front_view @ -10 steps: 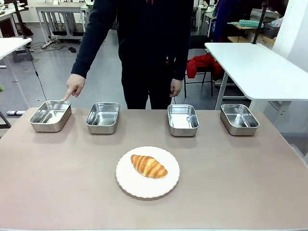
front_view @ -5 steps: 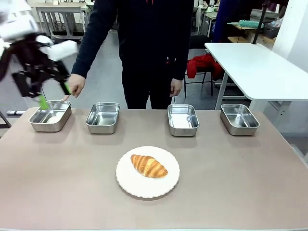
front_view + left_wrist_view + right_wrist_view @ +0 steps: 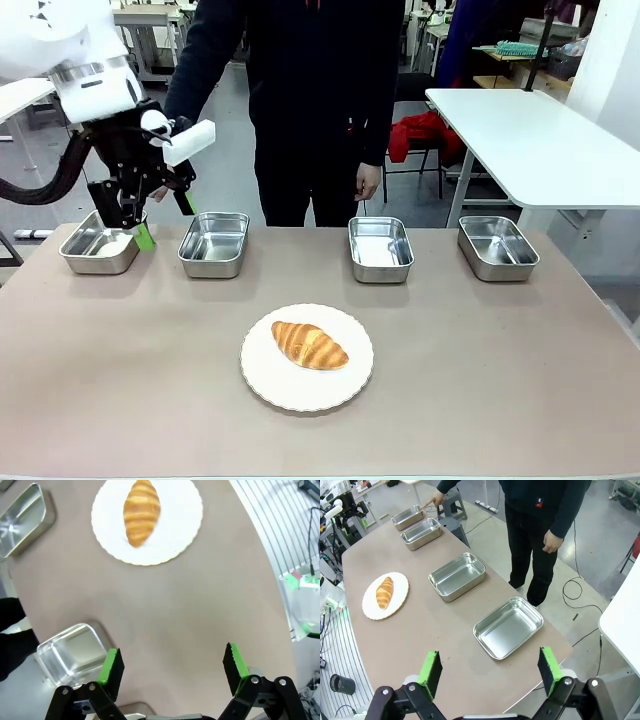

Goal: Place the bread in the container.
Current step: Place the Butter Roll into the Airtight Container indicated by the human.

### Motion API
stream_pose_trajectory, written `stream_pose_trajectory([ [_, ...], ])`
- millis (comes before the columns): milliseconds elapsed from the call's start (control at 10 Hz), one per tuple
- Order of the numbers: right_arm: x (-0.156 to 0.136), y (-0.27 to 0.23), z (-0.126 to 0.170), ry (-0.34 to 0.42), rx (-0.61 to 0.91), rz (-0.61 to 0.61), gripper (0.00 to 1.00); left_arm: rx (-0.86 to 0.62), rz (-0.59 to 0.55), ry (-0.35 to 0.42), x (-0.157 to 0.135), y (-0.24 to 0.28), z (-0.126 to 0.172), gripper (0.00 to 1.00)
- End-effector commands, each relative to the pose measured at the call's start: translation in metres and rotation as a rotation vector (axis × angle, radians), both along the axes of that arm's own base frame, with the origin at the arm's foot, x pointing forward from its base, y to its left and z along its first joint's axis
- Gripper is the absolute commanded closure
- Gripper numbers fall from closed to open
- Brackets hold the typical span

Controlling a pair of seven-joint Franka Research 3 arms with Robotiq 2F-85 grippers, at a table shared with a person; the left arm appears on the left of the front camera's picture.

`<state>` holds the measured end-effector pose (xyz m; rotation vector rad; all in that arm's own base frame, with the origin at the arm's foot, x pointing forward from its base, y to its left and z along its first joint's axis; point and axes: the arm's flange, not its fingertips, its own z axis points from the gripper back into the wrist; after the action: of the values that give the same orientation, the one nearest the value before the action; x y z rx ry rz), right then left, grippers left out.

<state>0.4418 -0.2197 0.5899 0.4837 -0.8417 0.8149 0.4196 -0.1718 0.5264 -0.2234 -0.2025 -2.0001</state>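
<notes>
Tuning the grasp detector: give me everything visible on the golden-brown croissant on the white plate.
The golden-brown, crescent-shaped croissant has a glossy ridged crust with darker and paler stripes and tapered ends. It looks whole, lying flat and slightly diagonal near the middle of the round white scallop-edged plate, the only thing touching it.

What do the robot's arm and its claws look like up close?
The left arm is glossy white, with a silver ring at the wrist and a thick black cable beside it. The left gripper and right gripper are black, built of jointed bars, and tipped with bright green pads.
</notes>
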Motion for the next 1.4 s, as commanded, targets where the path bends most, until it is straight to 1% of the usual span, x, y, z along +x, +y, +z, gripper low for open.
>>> stream_pose_trajectory([
  [0, 0.0, 0.001, 0.002, -0.009, 0.005, 0.003, 0.0, -0.005, 0.001, -0.005, -0.002, 0.005, 0.007, 0.0],
  [100, 0.0, 0.001, 0.002, -0.009, 0.005, 0.003, 0.0, 0.0, 0.0, 0.0, 0.0, 0.0, 0.0, 0.0],
  [200, 0.0, 0.001, 0.002, -0.009, 0.005, 0.003, 0.0, 0.007, -0.03, -0.057, 0.012, -0.023, -0.013, 0.0],
  [300, 0.0, 0.001, 0.002, -0.009, 0.005, 0.003, 0.0, 0.007, -0.102, -0.062, 0.025, -0.039, -0.026, 0.0],
  [400, 0.0, 0.001, 0.002, -0.009, 0.005, 0.003, 0.0, 0.042, -0.137, -0.078, 0.033, -0.052, -0.037, 0.0],
  [500, 0.0, 0.001, 0.002, -0.009, 0.005, 0.003, 0.0, 0.065, -0.184, -0.107, 0.036, -0.068, -0.05, 0.0],
  [700, 0.0, 0.001, 0.002, -0.009, 0.005, 0.003, 0.0, 0.033, -0.198, -0.17, 0.036, -0.098, -0.068, 0.0],
  [800, 0.0, 0.001, 0.002, -0.009, 0.005, 0.003, 0.0, -0.011, -0.188, -0.171, 0.032, -0.11, -0.079, 0.0],
  [900, 0.0, 0.001, 0.002, -0.009, 0.005, 0.003, 0.0, -0.039, -0.171, -0.154, 0.028, -0.122, -0.089, 0.0],
  [1000, 0.0, 0.001, 0.002, -0.009, 0.005, 0.003, 0.0, -0.071, -0.163, -0.113, 0.022, -0.139, -0.103, 0.0],
  [1200, 0.0, 0.001, 0.002, -0.009, 0.005, 0.003, 0.0, -0.119, -0.165, -0.044, 0.016, -0.155, -0.127, 0.0],
  [1300, 0.0, 0.001, 0.002, -0.009, 0.005, 0.003, 0.0, -0.142, -0.163, -0.037, 0.015, -0.16, -0.134, 0.0],
])
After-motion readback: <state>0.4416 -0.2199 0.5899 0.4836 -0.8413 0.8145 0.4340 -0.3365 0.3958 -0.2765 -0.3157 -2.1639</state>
